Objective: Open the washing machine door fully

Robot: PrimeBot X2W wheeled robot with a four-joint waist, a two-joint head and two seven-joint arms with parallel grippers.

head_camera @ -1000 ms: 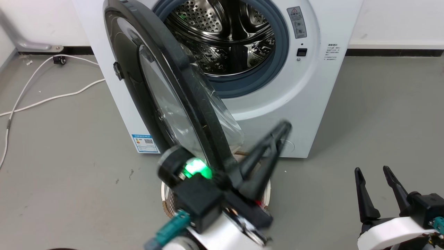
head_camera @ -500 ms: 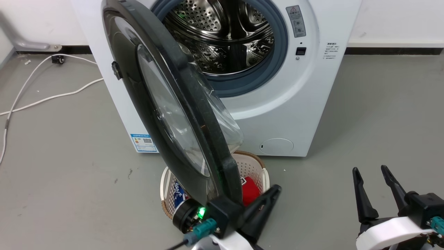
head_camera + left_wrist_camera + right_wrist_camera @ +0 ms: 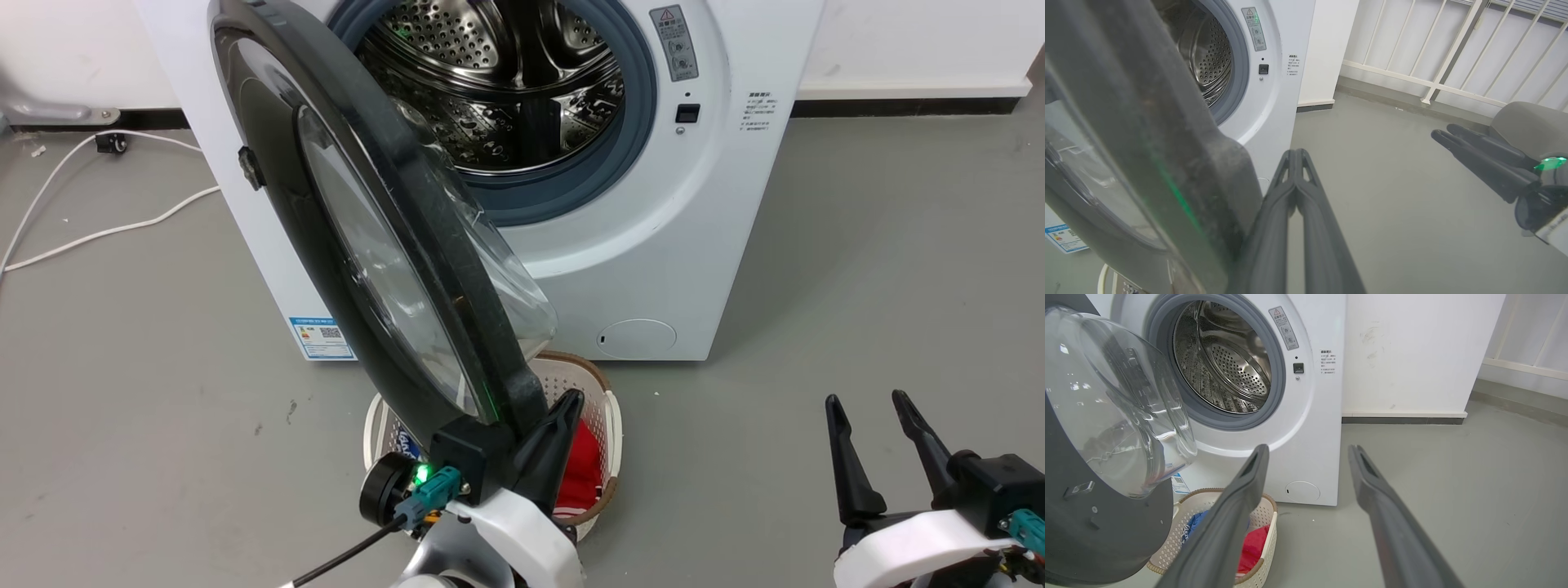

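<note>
- in front of the washing machine point(image 3: 694, 245), the washing machine door point(image 3: 367, 229) stands swung out on its hinge at the machine's left side. it is almost edge-on to the head camera, and its clear glass bowl point(image 3: 1114, 396) bulges back toward the steel drum point(image 3: 490, 82).
- the door's free edge hangs out from the machine's front, above a white laundry basket point(image 3: 592, 388). the basket sits on the floor just before the machine, with red cloth point(image 3: 584, 478) inside.
- the left gripper point(image 3: 569, 402) sits beside the door's lower outer rim, on the side facing the machine. its two fingers are pressed together with nothing between them; whether they touch the rim cannot be told.
- the right gripper point(image 3: 865, 400) hovers out in front of the machine and off to its right, fingers spread apart and empty.
- a white cable point(image 3: 98, 233) trails over the grey floor to the machine's left.
</note>
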